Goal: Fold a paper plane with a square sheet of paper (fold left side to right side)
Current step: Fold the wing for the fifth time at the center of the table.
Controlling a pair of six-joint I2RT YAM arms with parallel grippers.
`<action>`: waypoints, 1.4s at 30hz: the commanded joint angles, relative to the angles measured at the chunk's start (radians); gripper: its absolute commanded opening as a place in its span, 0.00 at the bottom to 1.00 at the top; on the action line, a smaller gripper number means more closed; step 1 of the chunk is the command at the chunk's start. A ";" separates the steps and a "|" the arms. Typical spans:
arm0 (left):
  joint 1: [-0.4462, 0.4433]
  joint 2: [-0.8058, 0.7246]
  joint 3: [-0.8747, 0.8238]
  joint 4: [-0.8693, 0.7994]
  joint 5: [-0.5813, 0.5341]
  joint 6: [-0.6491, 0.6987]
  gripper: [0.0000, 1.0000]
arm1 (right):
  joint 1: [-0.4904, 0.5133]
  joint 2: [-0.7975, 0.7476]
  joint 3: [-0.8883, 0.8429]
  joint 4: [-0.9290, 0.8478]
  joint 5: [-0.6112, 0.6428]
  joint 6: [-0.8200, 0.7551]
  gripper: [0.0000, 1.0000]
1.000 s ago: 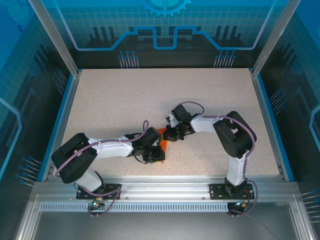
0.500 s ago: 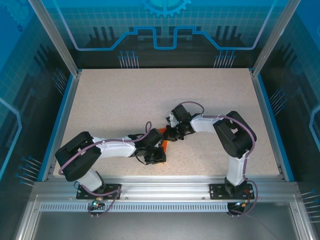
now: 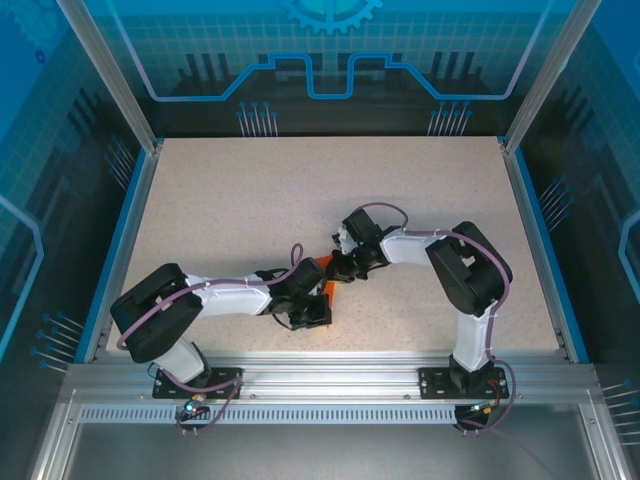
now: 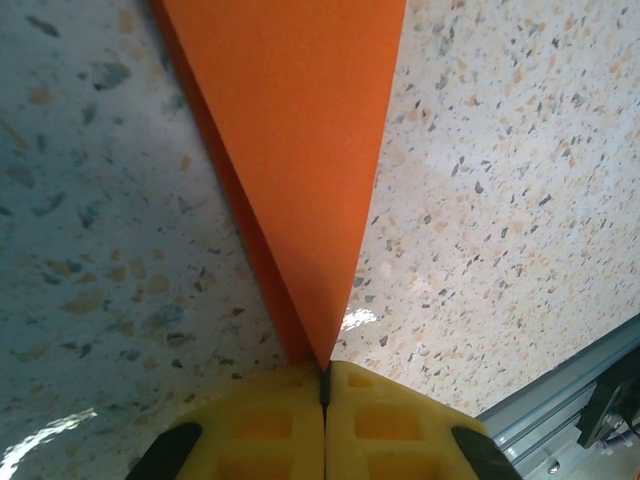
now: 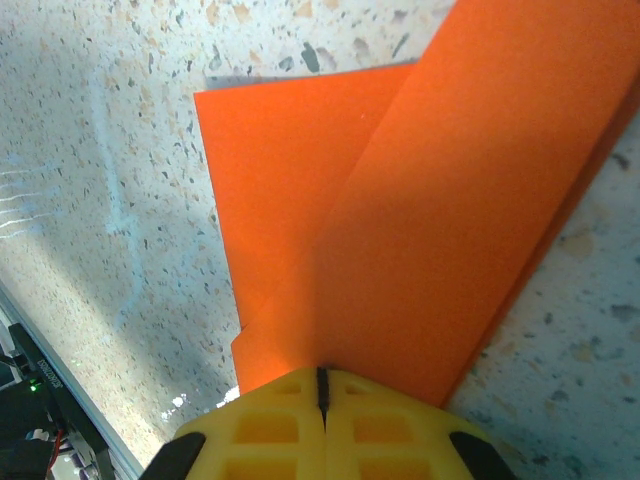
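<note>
The square sheet of paper (image 3: 327,290) is bright orange and folded into a narrow pointed dart, like a paper plane. It lies on the speckled table between the two grippers. In the left wrist view its sharp tip (image 4: 322,355) runs into the seam of my left gripper (image 4: 325,375), which is shut on it. My left gripper (image 3: 322,303) sits at the near end. The wider layered end (image 5: 430,230) passes beneath my right gripper (image 5: 322,378), whose yellow fingers are shut and rest on the paper. My right gripper (image 3: 337,268) is at the far end.
The beige speckled table (image 3: 250,200) has blue side rails and clear panels around it. An aluminium rail (image 3: 330,372) runs along the near edge, close behind the left gripper. Both forearms cross the table's near middle.
My left gripper has closed onto the paper's pointed tip, and the left arm's elbow has shifted slightly. The right arm has stayed still.
</note>
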 commanded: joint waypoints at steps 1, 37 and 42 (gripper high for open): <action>-0.013 -0.022 -0.028 -0.003 0.036 -0.015 0.06 | 0.012 0.072 -0.017 -0.104 0.093 -0.013 0.00; 0.033 0.017 0.002 0.064 0.065 -0.007 0.15 | 0.009 0.082 -0.009 -0.124 0.097 -0.019 0.00; 0.034 0.005 -0.025 0.072 0.057 -0.022 0.15 | 0.008 0.089 -0.006 -0.141 0.106 -0.024 0.00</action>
